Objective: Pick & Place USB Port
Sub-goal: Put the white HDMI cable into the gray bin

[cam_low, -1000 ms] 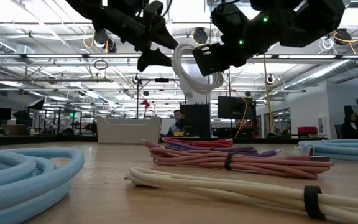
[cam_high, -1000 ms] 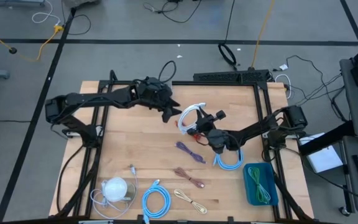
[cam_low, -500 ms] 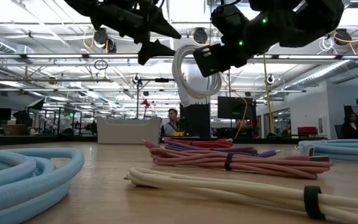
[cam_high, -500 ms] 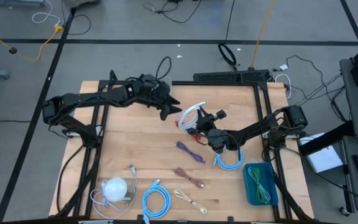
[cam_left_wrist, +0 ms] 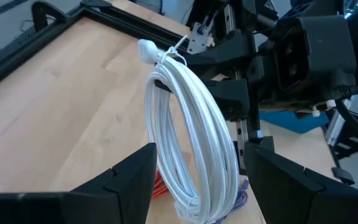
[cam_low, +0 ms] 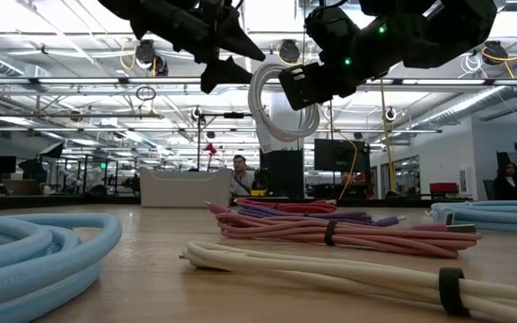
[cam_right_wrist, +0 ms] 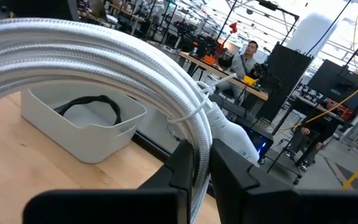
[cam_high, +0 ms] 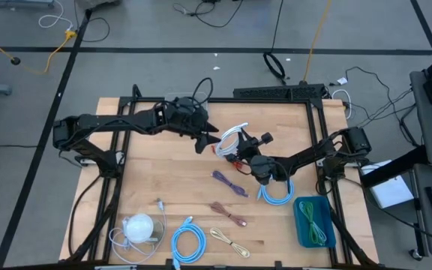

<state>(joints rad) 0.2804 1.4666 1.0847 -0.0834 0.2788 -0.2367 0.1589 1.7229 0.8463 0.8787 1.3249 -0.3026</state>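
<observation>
Right end effector (cam_high: 240,147) is pinching the white cable coil (cam_high: 229,140), hanging it above the tabletop (cam_high: 163,172) toward the far edge. Left end effector (cam_high: 207,139) is sitting wide open beside it, gripping nothing.

We see a wooden tabletop (cam_high: 163,169). Around the purple cable (cam_high: 229,183) lie a pink cable (cam_high: 227,213), cream cable (cam_high: 229,241), two blue coils (cam_high: 188,241) (cam_high: 276,193), and a green-cable bin (cam_high: 312,220).
</observation>
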